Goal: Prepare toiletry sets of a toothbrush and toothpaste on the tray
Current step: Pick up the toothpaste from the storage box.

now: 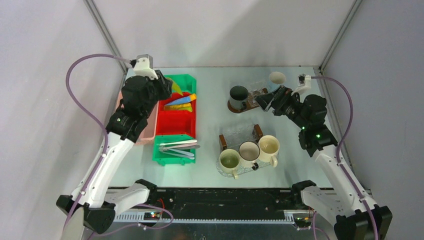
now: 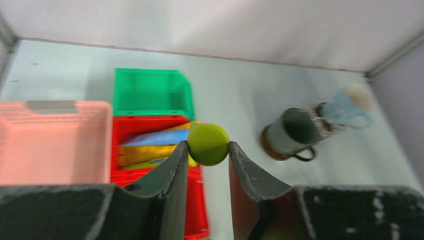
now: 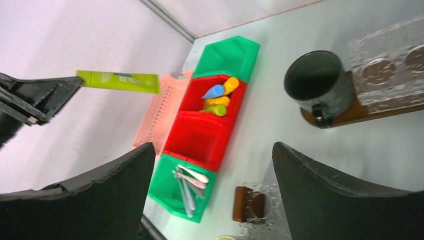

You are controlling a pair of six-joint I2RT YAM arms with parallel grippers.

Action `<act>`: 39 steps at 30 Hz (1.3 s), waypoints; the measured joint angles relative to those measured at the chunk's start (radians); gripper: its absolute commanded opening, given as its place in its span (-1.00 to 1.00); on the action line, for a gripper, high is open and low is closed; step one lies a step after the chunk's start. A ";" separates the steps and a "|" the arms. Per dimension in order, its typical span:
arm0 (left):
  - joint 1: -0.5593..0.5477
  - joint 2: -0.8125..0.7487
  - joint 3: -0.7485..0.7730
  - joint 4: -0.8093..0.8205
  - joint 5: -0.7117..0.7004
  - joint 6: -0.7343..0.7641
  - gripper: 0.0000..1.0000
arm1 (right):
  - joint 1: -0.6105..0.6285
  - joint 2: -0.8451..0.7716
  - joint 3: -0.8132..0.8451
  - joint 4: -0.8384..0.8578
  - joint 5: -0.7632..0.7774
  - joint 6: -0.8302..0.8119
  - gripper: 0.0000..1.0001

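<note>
My left gripper point(image 2: 208, 150) is shut on a green toothpaste tube point(image 2: 208, 144), seen cap-end on above the red bin; the right wrist view shows that tube point(image 3: 120, 81) sticking out level from the fingers. More toothpaste tubes point(image 1: 181, 102) lie in the red bin. Pale toothbrushes point(image 1: 177, 147) lie in the near green bin. Three mugs point(image 1: 249, 150) stand on the near clear tray point(image 1: 239, 131). A dark mug point(image 1: 239, 95) and a pale blue mug point(image 1: 277, 79) stand on the far tray point(image 3: 385, 55). My right gripper point(image 3: 212, 150) hangs open and empty beside the dark mug point(image 3: 317, 80).
A pink basket point(image 2: 55, 140) sits left of the red bins point(image 1: 175, 122). An empty green bin point(image 2: 150, 92) stands at the far end of the row. Enclosure walls close in the back and both sides.
</note>
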 measured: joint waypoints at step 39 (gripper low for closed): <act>-0.144 -0.114 -0.412 0.903 0.375 -0.731 -1.00 | 0.261 0.171 -0.002 0.356 0.135 0.500 0.47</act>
